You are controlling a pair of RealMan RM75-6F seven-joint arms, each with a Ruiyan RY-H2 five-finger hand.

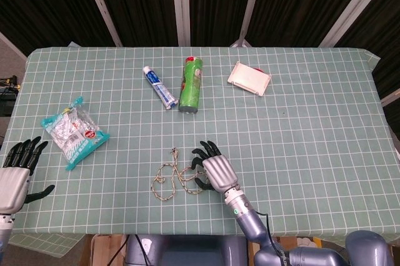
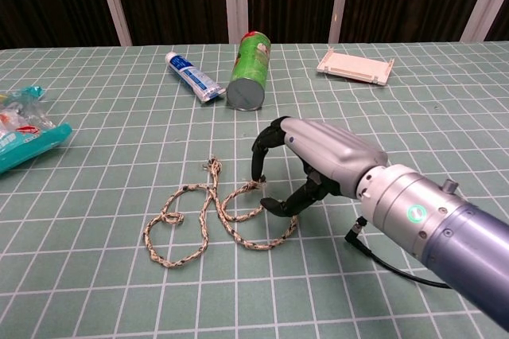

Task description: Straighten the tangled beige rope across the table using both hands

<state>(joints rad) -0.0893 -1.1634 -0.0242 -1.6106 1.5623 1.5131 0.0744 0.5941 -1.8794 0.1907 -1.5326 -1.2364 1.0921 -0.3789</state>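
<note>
The beige rope (image 1: 172, 175) (image 2: 199, 216) lies in tangled loops on the green checked table, near the front edge and left of centre. My right hand (image 1: 212, 169) (image 2: 306, 164) hovers over the rope's right loop, fingers apart and curled downward, with its fingertips (image 2: 258, 172) near the frayed rope end. It holds nothing that I can see. My left hand (image 1: 15, 172) is at the table's front left corner, fingers spread and empty, far from the rope. The chest view does not show it.
A green can (image 1: 191, 85) (image 2: 247, 68) lies beside a toothpaste tube (image 1: 160, 87) (image 2: 193, 77) at the back centre. A white tray (image 1: 249, 78) (image 2: 355, 65) sits back right. A snack bag (image 1: 74, 132) (image 2: 24, 134) lies at the left.
</note>
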